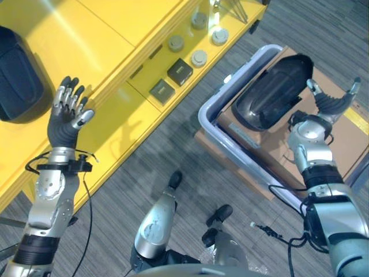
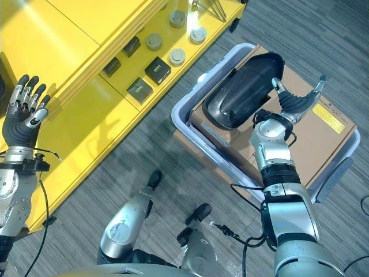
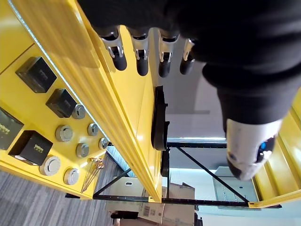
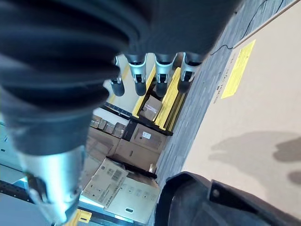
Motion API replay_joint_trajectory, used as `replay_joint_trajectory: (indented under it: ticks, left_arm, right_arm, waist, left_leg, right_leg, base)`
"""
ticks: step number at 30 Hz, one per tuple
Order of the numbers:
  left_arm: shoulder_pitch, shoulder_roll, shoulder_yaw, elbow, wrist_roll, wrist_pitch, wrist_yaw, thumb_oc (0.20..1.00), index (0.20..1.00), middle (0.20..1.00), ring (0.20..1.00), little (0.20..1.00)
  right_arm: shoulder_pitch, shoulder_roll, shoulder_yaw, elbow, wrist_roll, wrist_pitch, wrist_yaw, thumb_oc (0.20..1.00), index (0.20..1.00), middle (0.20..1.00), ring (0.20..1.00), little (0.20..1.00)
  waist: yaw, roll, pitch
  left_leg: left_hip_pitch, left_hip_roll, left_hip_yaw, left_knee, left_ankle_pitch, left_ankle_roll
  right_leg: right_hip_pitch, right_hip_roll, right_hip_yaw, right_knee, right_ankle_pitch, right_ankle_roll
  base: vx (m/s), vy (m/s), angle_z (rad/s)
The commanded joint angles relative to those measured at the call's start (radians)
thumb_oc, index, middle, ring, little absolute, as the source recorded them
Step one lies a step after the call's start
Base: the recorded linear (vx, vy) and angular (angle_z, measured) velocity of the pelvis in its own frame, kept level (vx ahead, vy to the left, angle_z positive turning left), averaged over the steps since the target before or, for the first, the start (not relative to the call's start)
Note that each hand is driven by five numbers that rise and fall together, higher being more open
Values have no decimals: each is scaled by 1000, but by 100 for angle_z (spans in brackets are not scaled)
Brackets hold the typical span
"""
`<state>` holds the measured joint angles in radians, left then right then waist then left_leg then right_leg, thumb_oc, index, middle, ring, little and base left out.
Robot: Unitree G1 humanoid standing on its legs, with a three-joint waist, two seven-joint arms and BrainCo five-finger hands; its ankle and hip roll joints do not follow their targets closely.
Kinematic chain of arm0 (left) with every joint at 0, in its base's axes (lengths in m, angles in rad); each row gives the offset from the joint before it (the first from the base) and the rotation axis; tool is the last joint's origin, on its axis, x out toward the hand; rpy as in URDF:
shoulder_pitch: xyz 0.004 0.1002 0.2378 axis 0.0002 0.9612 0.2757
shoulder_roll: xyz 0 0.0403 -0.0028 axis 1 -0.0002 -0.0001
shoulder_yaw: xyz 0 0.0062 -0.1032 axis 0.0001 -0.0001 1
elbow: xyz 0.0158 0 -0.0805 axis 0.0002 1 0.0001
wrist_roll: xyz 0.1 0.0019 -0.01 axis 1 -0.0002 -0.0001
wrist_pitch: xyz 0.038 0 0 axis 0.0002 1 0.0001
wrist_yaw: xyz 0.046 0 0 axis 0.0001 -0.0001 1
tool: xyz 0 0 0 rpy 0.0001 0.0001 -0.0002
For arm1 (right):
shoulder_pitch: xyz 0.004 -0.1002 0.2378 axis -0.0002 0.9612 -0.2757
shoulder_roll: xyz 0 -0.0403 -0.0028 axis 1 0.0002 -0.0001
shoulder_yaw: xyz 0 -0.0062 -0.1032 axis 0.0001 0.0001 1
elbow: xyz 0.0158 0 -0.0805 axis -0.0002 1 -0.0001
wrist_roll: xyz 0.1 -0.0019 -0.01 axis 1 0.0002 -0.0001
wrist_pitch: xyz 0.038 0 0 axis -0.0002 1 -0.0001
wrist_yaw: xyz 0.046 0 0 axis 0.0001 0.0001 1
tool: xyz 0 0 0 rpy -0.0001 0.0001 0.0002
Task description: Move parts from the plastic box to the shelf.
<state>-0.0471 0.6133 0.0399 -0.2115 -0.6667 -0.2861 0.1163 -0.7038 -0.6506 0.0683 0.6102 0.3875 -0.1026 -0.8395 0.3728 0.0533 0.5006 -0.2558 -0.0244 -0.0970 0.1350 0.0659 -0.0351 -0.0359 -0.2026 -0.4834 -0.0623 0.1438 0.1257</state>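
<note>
While the right robot hand (image 2: 295,101) hangs above the plastic box (image 2: 187,134), I note its fingers spread and straight, holding nothing, just beside the rim of the big black part (image 2: 242,92) that lies aslant across the brown cardboard (image 2: 323,144) filling the box. That part is a glossy, dished shell, moulded plastic by the look, long and rounded, and it reads to me as the next thing to be lifted; I judge the hand is placed alongside it to take its edge. My left robot hand (image 1: 68,112) is raised over the upper yellow shelf (image 1: 115,34), fingers likewise straight and empty, near a second black rounded piece (image 1: 20,81) resting at the shelf's far left, likely a part already delivered. On the lower shelf level sit small dark square blocks (image 1: 180,71) and grey round discs (image 1: 199,57), matt and neatly ranked in rows, so sorted storage rather than loose stock. Box walls are pale grey-lilac, thin and smooth; floor is grey ribbed carpet (image 1: 173,150). Shelf paint is shiny, glare-prone.
</note>
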Motion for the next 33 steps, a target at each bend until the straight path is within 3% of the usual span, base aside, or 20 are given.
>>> replay_joint_trajectory:
  ticks: [1,10,12,13,19,25,33]
  left_arm:
    - [20,30,30,-41,-18,-73,-19,1000,1000,1000,1000,1000]
    - [-7,20,3,-23,-12,-73,-13,1000,1000,1000,1000,1000]
    - [-10,19,-1,-25,-12,-71,-11,1000,1000,1000,1000,1000]
    - [-9,18,-3,-23,-10,-74,-10,1000,1000,1000,1000,1000]
    - [-14,18,-10,-21,-13,-91,-2,1000,1000,1000,1000,1000]
    - [-28,14,-19,-15,-6,-88,4,1000,1000,1000,1000,1000]
    - [-36,8,-38,-6,-3,-100,7,1000,1000,1000,1000,1000]
  right_arm:
    - [-19,-39,76,-6,3,-8,24,1000,1000,1000,1000,1000]
    - [-57,-6,125,79,5,15,39,1000,1000,1000,1000,1000]
    - [-55,-6,127,84,8,14,37,1000,1000,1000,1000,1000]
    - [-54,-4,128,88,9,12,38,1000,1000,1000,1000,1000]
    - [-39,-15,122,113,27,2,65,1000,1000,1000,1000,1000]
    - [-44,-5,142,169,39,80,108,1000,1000,1000,1000,1000]
    - [-46,11,180,303,32,97,145,1000,1000,1000,1000,1000]
  waist:
    - [-4,-7,-41]
    - [0,6,-25]
    - [-1,8,-18]
    - [-1,6,-19]
    - [-10,9,-2]
    - [-10,10,2]
    - [-4,24,10]
  left_leg:
    - [-46,-20,29,5,-35,6]
    - [-52,-23,27,7,-52,3]
    - [-64,-27,32,9,-32,10]
    - [-55,-24,26,5,-51,4]
    - [-75,-29,35,7,-31,11]
    - [-71,-26,34,11,-52,5]
    - [-76,-32,32,17,-50,7]
  right_leg:
    - [-13,-5,21,55,-74,29]
    - [-26,-10,31,69,-88,37]
    - [-36,-16,19,71,-73,31]
    - [-32,-11,32,71,-87,38]
    - [-61,-18,26,79,-70,33]
    - [-66,-17,41,88,-85,41]
    - [-73,-27,33,97,-83,42]
  base:
    - [0,0,0]
    - [-4,22,3]
    - [-15,14,6]
    - [37,-25,6]
    - [-40,22,0]
    - [29,-7,-1]
    - [0,0,0]
